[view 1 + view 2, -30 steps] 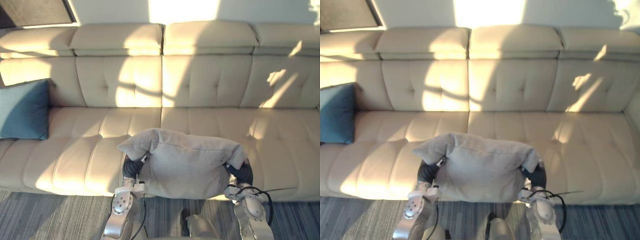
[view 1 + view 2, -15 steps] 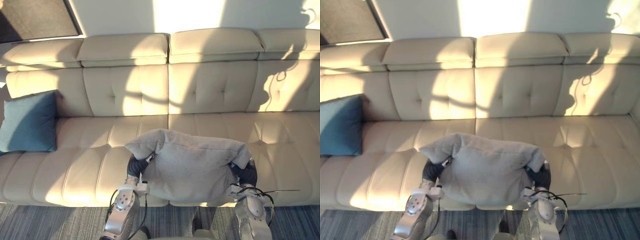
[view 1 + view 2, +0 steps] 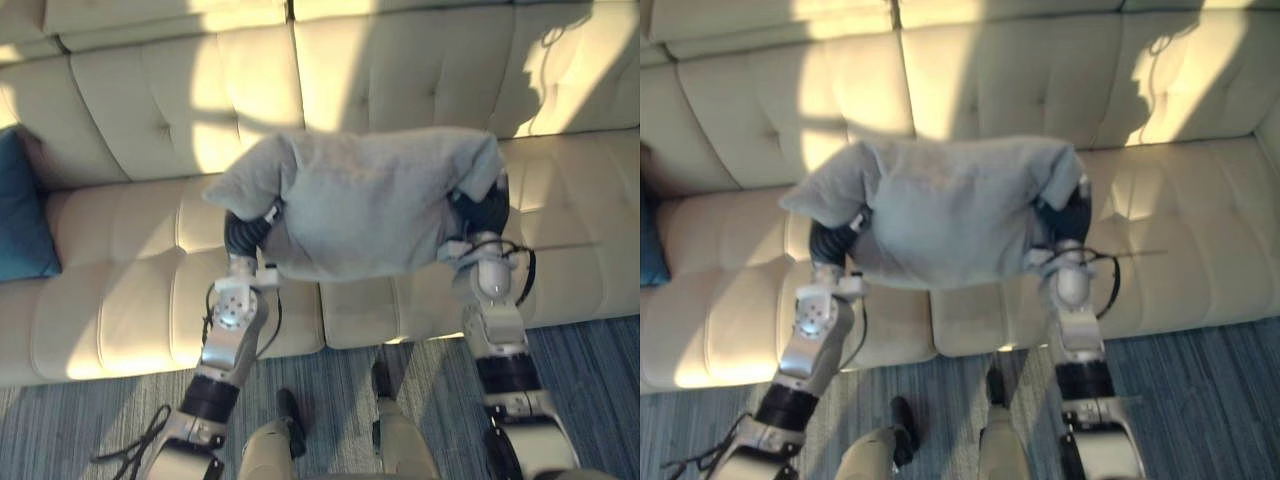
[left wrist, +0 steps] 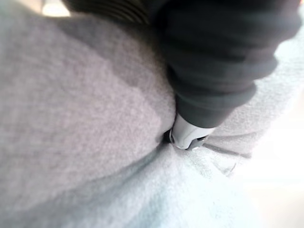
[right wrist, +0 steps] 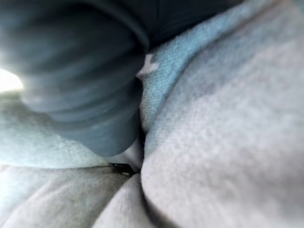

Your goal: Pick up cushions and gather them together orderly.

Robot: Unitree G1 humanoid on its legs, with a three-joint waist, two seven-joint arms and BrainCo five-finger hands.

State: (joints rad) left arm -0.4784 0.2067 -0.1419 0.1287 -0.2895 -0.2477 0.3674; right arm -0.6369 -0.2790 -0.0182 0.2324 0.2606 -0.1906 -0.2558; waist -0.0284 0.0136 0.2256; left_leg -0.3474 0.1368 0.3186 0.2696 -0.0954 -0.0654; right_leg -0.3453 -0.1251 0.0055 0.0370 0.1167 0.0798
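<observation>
Evidently the robot is carrying the grey cushion (image 3: pixel 365 200) in the middle of the head views, squeezed between its two hands. The left hand (image 3: pixel 245 232) is pressing in at the cushion's left end, beneath a floppy corner that is drooping over the dark wrist cover. The right hand (image 3: pixel 485 212) is pressing in at the opposite end. Both wrist views are showing the dark cover sinking into grey fabric that is bulging around it. Whether each hand is clasping or lying flat inside those folds, I cannot tell.

The two-sided squeeze is making sense for something this soft and wide. One hand alone would be letting it sag and fold, whereas pressure from both ends is keeping it broad and roughly level. It is hanging over the front part of the cream sofa (image 3: pixel 130 300), lifted off the seat as far as I can judge.

The blue cushion (image 3: pixel 18 215) is leaning against the backrest at the far left edge of the frame, well apart from the grey one. Judging by the task, the grey cushion is probably meant to go against the backrest just ahead, so little of the carrying is yet to be done. The striped carpet (image 3: pixel 600 380) is running along the bottom of the frame.
</observation>
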